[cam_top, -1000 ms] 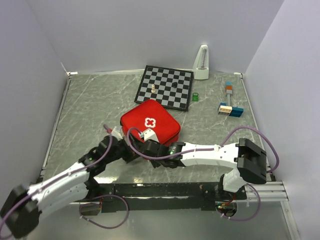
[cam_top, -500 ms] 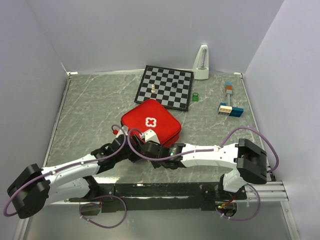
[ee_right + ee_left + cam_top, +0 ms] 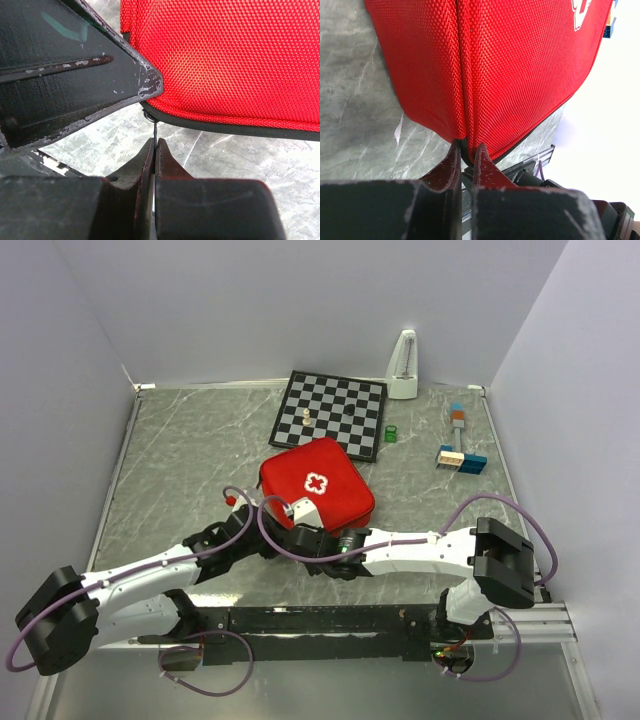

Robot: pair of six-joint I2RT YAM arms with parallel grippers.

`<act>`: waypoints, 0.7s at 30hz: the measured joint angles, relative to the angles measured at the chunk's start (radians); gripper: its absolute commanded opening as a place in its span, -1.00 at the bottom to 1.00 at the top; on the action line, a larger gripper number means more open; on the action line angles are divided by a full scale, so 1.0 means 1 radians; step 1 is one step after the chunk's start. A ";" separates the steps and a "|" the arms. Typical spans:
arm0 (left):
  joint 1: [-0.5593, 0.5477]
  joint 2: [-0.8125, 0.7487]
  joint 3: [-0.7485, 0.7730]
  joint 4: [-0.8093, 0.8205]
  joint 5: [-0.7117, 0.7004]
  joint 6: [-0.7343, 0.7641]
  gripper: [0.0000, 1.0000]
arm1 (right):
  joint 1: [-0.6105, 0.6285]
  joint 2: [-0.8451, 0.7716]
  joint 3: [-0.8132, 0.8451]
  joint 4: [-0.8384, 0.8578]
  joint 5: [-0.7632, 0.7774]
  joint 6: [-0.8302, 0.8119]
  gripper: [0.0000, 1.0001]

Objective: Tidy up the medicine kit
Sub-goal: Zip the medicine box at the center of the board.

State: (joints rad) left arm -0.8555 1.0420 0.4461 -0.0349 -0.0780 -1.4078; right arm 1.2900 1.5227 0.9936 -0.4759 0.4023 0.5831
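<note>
The medicine kit (image 3: 335, 475) is a red zip case with a white cross, lying closed in the middle of the table. My left gripper (image 3: 258, 531) is at its near left corner. In the left wrist view that gripper (image 3: 466, 146) is shut on the kit's (image 3: 520, 75) dark edge seam. My right gripper (image 3: 300, 527) is beside it at the kit's near edge. In the right wrist view the right gripper (image 3: 154, 141) is shut on the thin black zip pull (image 3: 155, 131), which hangs under the kit's (image 3: 225, 55) black trim.
A chessboard (image 3: 345, 425) with one white piece (image 3: 305, 417) lies behind the kit. A white metronome (image 3: 403, 365) stands at the back. A small green object (image 3: 391, 433) and coloured blocks (image 3: 460, 458) lie at the right. The left gripper's black body (image 3: 75, 75) crowds the right wrist view.
My left arm reached in to the kit's near corner and its jaws went from open to shut on the edge. The kit shifted and turned slightly to the right.
</note>
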 measured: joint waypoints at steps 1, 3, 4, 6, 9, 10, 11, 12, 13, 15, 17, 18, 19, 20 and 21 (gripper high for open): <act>0.000 0.000 0.000 0.000 -0.001 0.001 -0.99 | 0.000 0.000 0.000 -0.001 0.002 0.003 -1.00; 0.000 -0.001 0.001 -0.002 -0.003 0.005 -0.98 | 0.001 0.000 0.000 -0.002 0.006 0.010 -1.00; 0.000 -0.003 0.001 -0.004 -0.003 0.006 -0.99 | 0.001 -0.001 0.000 -0.003 0.008 0.016 -1.00; 0.002 -0.011 0.001 -0.009 -0.007 0.009 -0.99 | -0.001 -0.004 0.000 -0.003 0.011 0.028 -1.00; 0.016 -0.042 0.001 -0.032 -0.007 0.018 -0.98 | -0.006 -0.013 0.000 0.005 0.015 0.049 -1.00; 0.023 -0.056 0.001 -0.043 -0.008 0.019 -0.98 | -0.007 -0.020 0.000 0.011 0.016 0.053 -1.00; 0.031 -0.072 0.001 -0.056 -0.007 0.019 -0.98 | -0.008 -0.028 -0.003 0.014 0.018 0.057 -1.00; 0.041 -0.090 0.001 -0.069 -0.006 0.022 -0.99 | -0.010 -0.042 -0.011 0.023 0.019 0.064 -1.00; 0.048 -0.102 0.001 -0.080 -0.005 0.027 -0.98 | -0.013 -0.055 -0.020 0.025 0.025 0.068 -1.00; 0.068 -0.125 0.001 -0.114 -0.002 0.037 -0.98 | -0.021 -0.077 -0.038 0.016 0.034 0.077 -1.00; 0.086 -0.133 -0.002 -0.138 -0.003 0.054 -0.98 | -0.032 -0.096 -0.060 -0.005 0.048 0.086 -1.00; 0.095 -0.133 -0.005 -0.149 -0.003 0.062 -0.99 | -0.038 -0.102 -0.072 -0.018 0.054 0.091 -1.00; 0.103 -0.132 -0.008 -0.155 -0.003 0.070 -0.99 | -0.043 -0.106 -0.084 -0.027 0.058 0.097 -1.00; 0.110 -0.133 -0.013 -0.156 -0.002 0.079 -0.99 | -0.046 -0.109 -0.093 -0.036 0.064 0.101 -1.00; 0.114 -0.135 -0.015 -0.154 0.000 0.085 -0.99 | -0.050 -0.116 -0.101 -0.041 0.071 0.107 -1.00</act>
State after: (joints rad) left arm -0.7410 0.9066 0.4313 -0.1890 -0.0784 -1.3228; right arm 1.2396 1.4071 0.8925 -0.5167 0.4736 0.6899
